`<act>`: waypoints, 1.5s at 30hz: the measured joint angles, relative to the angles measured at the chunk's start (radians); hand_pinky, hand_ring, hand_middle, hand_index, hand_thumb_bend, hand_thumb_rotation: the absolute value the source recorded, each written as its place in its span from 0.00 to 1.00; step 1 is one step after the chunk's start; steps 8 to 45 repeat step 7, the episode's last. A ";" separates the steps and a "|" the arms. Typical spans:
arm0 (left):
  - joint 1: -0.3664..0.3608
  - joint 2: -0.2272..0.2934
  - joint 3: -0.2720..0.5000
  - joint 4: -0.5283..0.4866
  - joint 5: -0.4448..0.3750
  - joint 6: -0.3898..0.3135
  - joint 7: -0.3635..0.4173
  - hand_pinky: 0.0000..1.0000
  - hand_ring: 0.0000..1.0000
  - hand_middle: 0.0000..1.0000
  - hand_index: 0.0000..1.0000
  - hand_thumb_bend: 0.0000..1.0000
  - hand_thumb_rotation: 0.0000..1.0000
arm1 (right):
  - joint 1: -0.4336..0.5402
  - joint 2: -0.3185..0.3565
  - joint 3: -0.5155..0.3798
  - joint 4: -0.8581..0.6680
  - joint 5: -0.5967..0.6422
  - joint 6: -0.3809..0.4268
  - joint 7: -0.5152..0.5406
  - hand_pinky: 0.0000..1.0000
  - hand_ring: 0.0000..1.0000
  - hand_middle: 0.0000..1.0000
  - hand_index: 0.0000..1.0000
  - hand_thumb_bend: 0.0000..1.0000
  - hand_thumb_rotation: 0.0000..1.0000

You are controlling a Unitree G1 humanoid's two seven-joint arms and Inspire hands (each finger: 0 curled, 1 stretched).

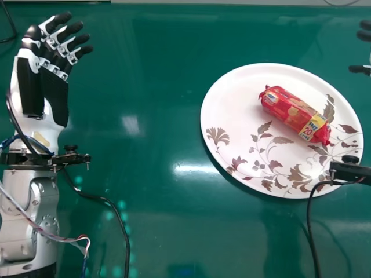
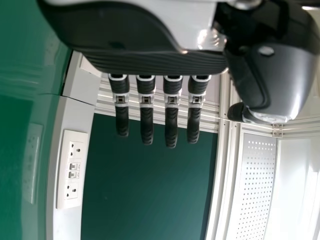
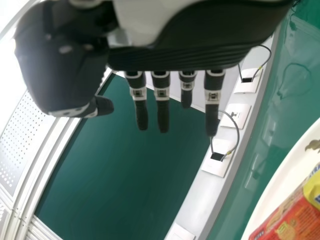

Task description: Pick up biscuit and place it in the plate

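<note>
A red biscuit packet [image 1: 285, 111] with a yellow band is lying aslant on a round white plate [image 1: 235, 104] patterned with brown leaves and flowers, to the right on a glossy green worktop [image 1: 148, 121], in the head view. The robot's left hand [image 1: 53, 87] is stretching wide at the far left, well apart from the plate, its fingers extending and its thumb standing away from them in the left wrist view. The right hand [image 1: 364, 36] is showing at the right edge, also wide, its fingers pointing straight in the right wrist view, while the packet is resting apart from both hands. A black cable [image 1: 110, 204] is trailing beside the left arm, and white sockets [image 2: 72, 170] are lining a pale frame in the left wrist view
</note>
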 measured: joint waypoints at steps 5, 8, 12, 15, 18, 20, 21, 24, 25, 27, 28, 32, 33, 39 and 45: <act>-0.007 -0.014 -0.006 0.007 0.011 -0.001 0.006 0.82 0.81 0.79 0.79 0.36 0.19 | -0.032 -0.020 -0.001 0.014 0.001 0.006 0.002 0.70 0.83 0.87 0.86 0.31 0.45; -0.020 -0.024 -0.012 0.013 0.024 -0.002 0.011 0.83 0.81 0.80 0.79 0.36 0.20 | -0.047 -0.024 -0.002 0.017 0.004 0.014 0.003 0.70 0.82 0.87 0.87 0.32 0.45; -0.020 -0.024 -0.012 0.013 0.024 -0.002 0.011 0.83 0.81 0.80 0.79 0.36 0.20 | -0.047 -0.024 -0.002 0.017 0.004 0.014 0.003 0.70 0.82 0.87 0.87 0.32 0.45; -0.020 -0.024 -0.012 0.013 0.024 -0.002 0.011 0.83 0.81 0.80 0.79 0.36 0.20 | -0.047 -0.024 -0.002 0.017 0.004 0.014 0.003 0.70 0.82 0.87 0.87 0.32 0.45; -0.020 -0.024 -0.012 0.013 0.024 -0.002 0.011 0.83 0.81 0.80 0.79 0.36 0.20 | -0.047 -0.024 -0.002 0.017 0.004 0.014 0.003 0.70 0.82 0.87 0.87 0.32 0.45; -0.020 -0.024 -0.012 0.013 0.024 -0.002 0.011 0.83 0.81 0.80 0.79 0.36 0.20 | -0.047 -0.024 -0.002 0.017 0.004 0.014 0.003 0.70 0.82 0.87 0.87 0.32 0.45; -0.020 -0.024 -0.012 0.013 0.024 -0.002 0.011 0.83 0.81 0.80 0.79 0.36 0.20 | -0.047 -0.024 -0.002 0.017 0.004 0.014 0.003 0.70 0.82 0.87 0.87 0.32 0.45; -0.020 -0.024 -0.012 0.013 0.024 -0.002 0.011 0.83 0.81 0.80 0.79 0.36 0.20 | -0.047 -0.024 -0.002 0.017 0.004 0.014 0.003 0.70 0.82 0.87 0.87 0.32 0.45; -0.020 -0.024 -0.012 0.013 0.024 -0.002 0.011 0.83 0.81 0.80 0.79 0.36 0.20 | -0.047 -0.024 -0.002 0.017 0.004 0.014 0.003 0.70 0.82 0.87 0.87 0.32 0.45; -0.020 -0.024 -0.012 0.013 0.024 -0.002 0.011 0.83 0.81 0.80 0.79 0.36 0.20 | -0.047 -0.024 -0.002 0.017 0.004 0.014 0.003 0.70 0.82 0.87 0.87 0.32 0.45; -0.020 -0.024 -0.012 0.013 0.024 -0.002 0.011 0.83 0.81 0.80 0.79 0.36 0.20 | -0.047 -0.024 -0.002 0.017 0.004 0.014 0.003 0.70 0.82 0.87 0.87 0.32 0.45; -0.020 -0.024 -0.012 0.013 0.024 -0.002 0.011 0.83 0.81 0.80 0.79 0.36 0.20 | -0.047 -0.024 -0.002 0.017 0.004 0.014 0.003 0.70 0.82 0.87 0.87 0.32 0.45; -0.020 -0.024 -0.012 0.013 0.024 -0.002 0.011 0.83 0.81 0.80 0.79 0.36 0.20 | -0.047 -0.024 -0.002 0.017 0.004 0.014 0.003 0.70 0.82 0.87 0.87 0.32 0.45; -0.020 -0.024 -0.012 0.013 0.024 -0.002 0.011 0.83 0.81 0.80 0.79 0.36 0.20 | -0.047 -0.024 -0.002 0.017 0.004 0.014 0.003 0.70 0.82 0.87 0.87 0.32 0.45; -0.020 -0.024 -0.012 0.013 0.024 -0.002 0.011 0.83 0.81 0.80 0.79 0.36 0.20 | -0.047 -0.024 -0.002 0.017 0.004 0.014 0.003 0.70 0.82 0.87 0.87 0.32 0.45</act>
